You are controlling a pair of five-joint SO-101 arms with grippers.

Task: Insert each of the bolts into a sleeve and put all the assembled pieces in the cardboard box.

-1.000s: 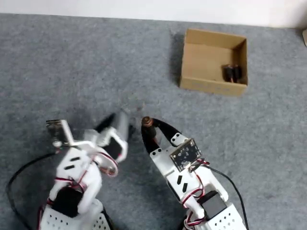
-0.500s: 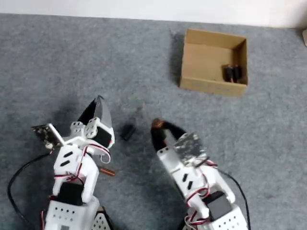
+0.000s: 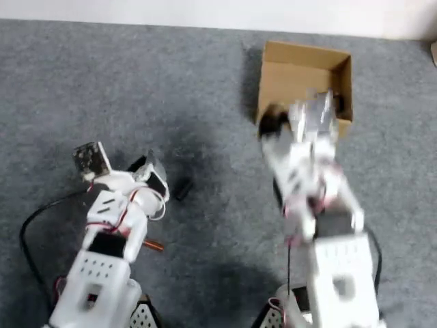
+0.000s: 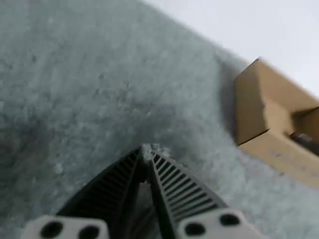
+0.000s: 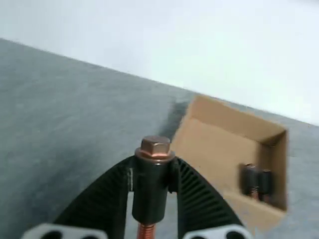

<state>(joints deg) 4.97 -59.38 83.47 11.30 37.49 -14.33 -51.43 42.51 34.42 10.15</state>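
My right gripper (image 5: 152,167) is shut on a black sleeve with a copper bolt (image 5: 154,147) through it. It hangs near the front left corner of the cardboard box (image 3: 293,72). Two assembled pieces (image 5: 256,181) lie in the box (image 5: 219,144) at its right side. A loose black sleeve (image 3: 181,188) lies on the carpet just right of my left gripper (image 3: 149,166). That left gripper (image 4: 146,151) is shut with nothing in it, above bare carpet. A loose copper bolt (image 3: 151,244) lies beside the left arm's base. The box (image 4: 271,122) stands far ahead of it.
Grey carpet (image 3: 205,89) covers the whole table. A pale wall strip (image 3: 205,10) runs along the far edge. Open carpet lies between the two arms and left of the box.
My right arm has swung forward and right from the table's middle up to the box, carrying the bolt in its sleeve. My left arm came down lower, with a black sleeve still on the carpet.
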